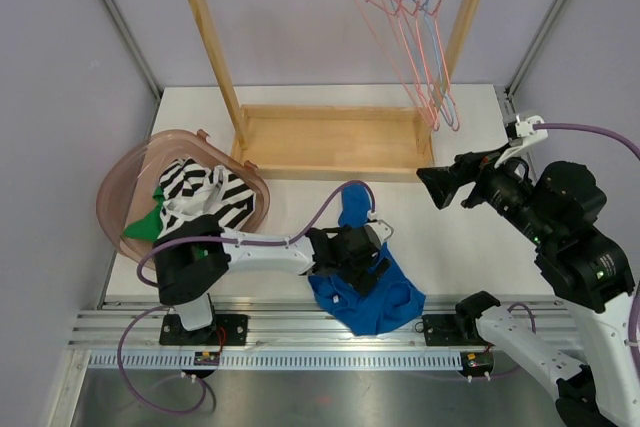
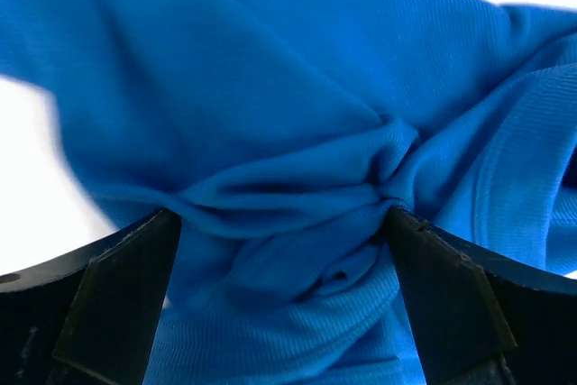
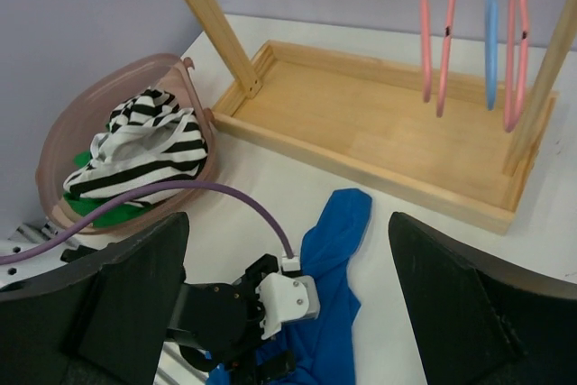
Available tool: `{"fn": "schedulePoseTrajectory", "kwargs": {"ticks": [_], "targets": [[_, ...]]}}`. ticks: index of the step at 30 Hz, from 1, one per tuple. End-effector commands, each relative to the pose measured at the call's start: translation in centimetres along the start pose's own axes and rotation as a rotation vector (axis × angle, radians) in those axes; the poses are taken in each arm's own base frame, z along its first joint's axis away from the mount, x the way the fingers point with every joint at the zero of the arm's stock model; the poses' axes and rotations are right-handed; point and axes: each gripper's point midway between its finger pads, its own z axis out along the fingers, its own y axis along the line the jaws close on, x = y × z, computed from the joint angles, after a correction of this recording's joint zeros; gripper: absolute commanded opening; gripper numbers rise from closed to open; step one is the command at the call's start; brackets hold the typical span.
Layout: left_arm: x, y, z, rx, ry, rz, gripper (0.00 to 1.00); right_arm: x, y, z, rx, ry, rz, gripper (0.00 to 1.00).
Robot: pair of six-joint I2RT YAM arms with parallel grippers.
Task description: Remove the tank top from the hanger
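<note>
The blue tank top (image 1: 372,299) lies crumpled on the white table near the front edge, with one end stretching toward the rack. No hanger shows in it. My left gripper (image 1: 376,263) is low over it, its jaws wide apart with bunched blue fabric (image 2: 288,114) between the fingers (image 2: 126,295). My right gripper (image 1: 432,187) is raised at the right, open and empty, looking down on the tank top (image 3: 347,232) and the left arm.
A wooden clothes rack (image 1: 330,137) stands at the back with several pink and blue hangers (image 1: 420,37) on its right end. A pink basket (image 1: 125,182) at the left holds a black-and-white striped garment (image 1: 205,192) and something green.
</note>
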Motion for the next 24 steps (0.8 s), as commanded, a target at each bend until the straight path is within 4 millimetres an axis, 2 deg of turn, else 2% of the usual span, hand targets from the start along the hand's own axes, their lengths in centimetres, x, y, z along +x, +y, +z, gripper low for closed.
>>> {"fn": "schedulePoseTrajectory", "kwargs": {"ticks": [1,3,4,5,6,9,11,12,13,15,16,18,20,21,23,24], "targets": [[0.4,-2.1,1.5,0.063,0.027,-0.014,0.95,0.9,1.3,-0.1,-0.08,0.02,0.014,1.0],[1.4,-1.9,2.3,0.055,0.062,-0.021,0.8,1.0,1.9,-0.3,-0.119,0.017,0.015,0.99],[1.9,-1.8,2.7,0.043,0.082,-0.028,0.7,1.1,2.1,-0.3,-0.129,0.016,0.016,1.0],[2.2,-1.5,2.8,0.035,0.092,-0.03,0.53,1.0,2.2,-0.5,-0.137,0.011,0.016,0.99],[2.2,-1.5,2.7,0.034,0.091,-0.035,0.29,0.9,2.4,-0.6,-0.143,0.006,0.015,0.99],[1.4,-0.9,1.6,0.003,0.057,-0.046,0.0,0.7,2.5,-0.8,-0.149,-0.008,0.009,0.99],[0.7,-0.4,0.2,-0.03,0.035,-0.047,0.0,0.6,2.4,-1.0,-0.144,-0.019,0.006,1.0],[-0.6,0.2,-0.6,-0.066,-0.003,-0.049,0.0,0.6,2.3,-0.9,-0.141,-0.021,0.005,1.0],[-0.6,0.8,-1.4,-0.099,-0.001,-0.049,0.0,0.6,2.3,-0.9,-0.142,-0.023,0.004,1.0],[-2.8,1.4,-3.7,-0.136,-0.07,-0.059,0.0,0.7,2.2,-0.9,-0.141,-0.026,0.002,0.99],[-3.1,2.7,-4.7,-0.202,-0.086,-0.064,0.0,0.7,2.2,-0.8,-0.141,-0.026,0.002,0.99],[-5.3,3.9,-7.4,-0.254,-0.164,-0.095,0.0,0.8,2.1,-0.8,-0.136,-0.026,0.001,0.99],[-6.0,5.5,-9.4,-0.292,-0.19,-0.13,0.0,1.0,2.0,-0.6,-0.133,-0.021,-0.001,0.99],[-7.3,6.0,-11.4,-0.299,-0.246,-0.152,0.0,1.0,2.0,-0.7,-0.132,-0.023,-0.001,1.0],[-7.9,7.6,-13.5,-0.339,-0.276,-0.181,0.0,1.2,1.8,-0.5,-0.127,-0.021,-0.003,1.0],[-9.0,8.3,-15.8,-0.353,-0.337,-0.206,0.0,1.2,1.8,-0.5,-0.126,-0.02,-0.003,1.0]]}}
